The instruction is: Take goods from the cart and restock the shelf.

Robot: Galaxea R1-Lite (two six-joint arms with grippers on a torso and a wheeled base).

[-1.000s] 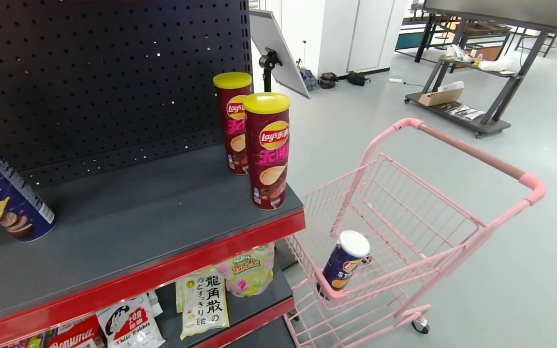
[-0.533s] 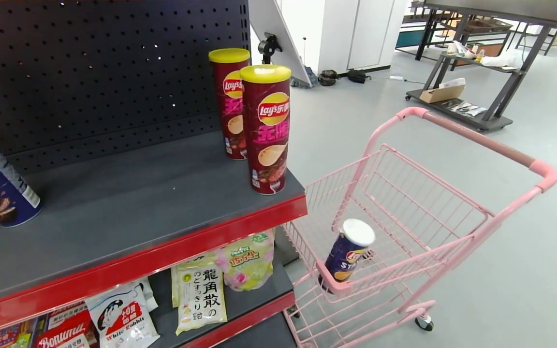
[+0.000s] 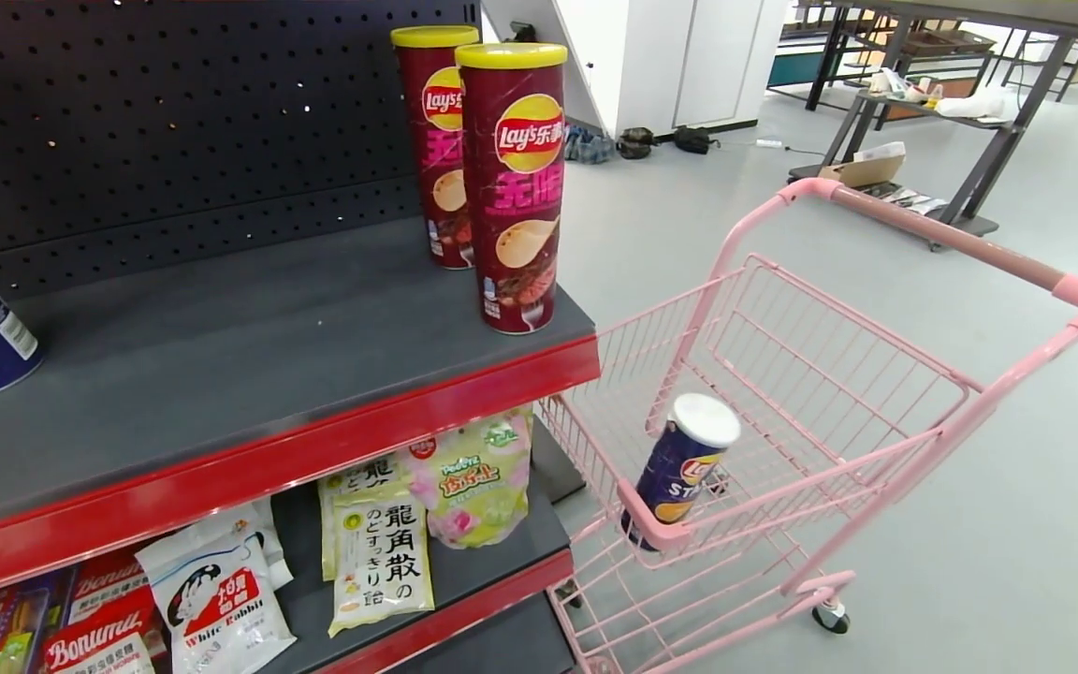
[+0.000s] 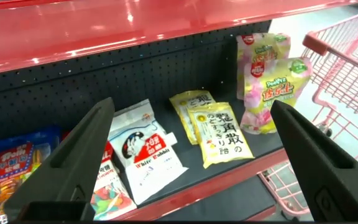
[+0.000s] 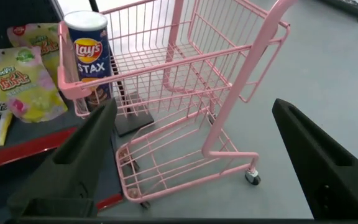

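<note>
Head view, grey shelf (image 3: 221, 346), pink cart (image 3: 941, 236)

A shop display is shown, set up inside a larger lab or workshop hall. The shop side is marked by a shelf (image 3: 221, 328) with a red front edge and a dark pegboard (image 3: 174, 122) back. Tall chip cans (image 3: 513, 187) are stood on top, and snack bags (image 3: 380, 552) are laid out on the level below. A pink shopping cart (image 3: 951, 239) is parked just beside it. The hall is indicated by the bare grey floor (image 3: 1016, 524), white cabinets (image 3: 689, 56), a metal rack (image 3: 969, 201) carrying a cardboard box (image 3: 866, 170), and bags (image 3: 637, 142) left on the floor.
</note>
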